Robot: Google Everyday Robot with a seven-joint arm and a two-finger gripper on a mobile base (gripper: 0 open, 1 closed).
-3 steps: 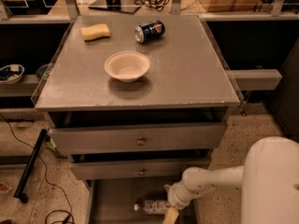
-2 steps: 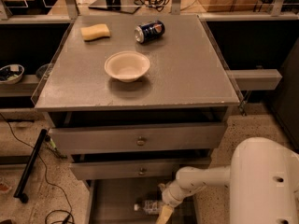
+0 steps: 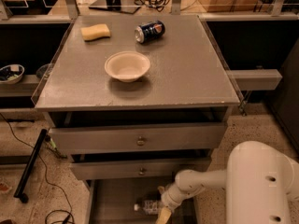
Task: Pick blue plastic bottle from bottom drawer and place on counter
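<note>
Lying beside pincer [image 3: 163, 216]: blue white-capped bottle [image 3: 150, 205]

the grey counter [image 3: 187, 78] carries a cream bowl [image 3: 127, 66] near its middle, a yellow sponge [image 3: 96, 31] at the back left and a dark blue soda can [image 3: 149, 31] on its side at the back. below it, two drawers with brass knobs, the top drawer [image 3: 93, 139] and the middle drawer [image 3: 107, 169], stand partly open. in the bottom drawer [image 3: 110, 199] the blue plastic bottle [image 3: 148, 205] lies on its side, white cap to the left. the white arm [image 3: 205, 180] reaches in from the right, and its gripper [image 3: 163, 215] hangs just beside the bottle's right end.
</note>
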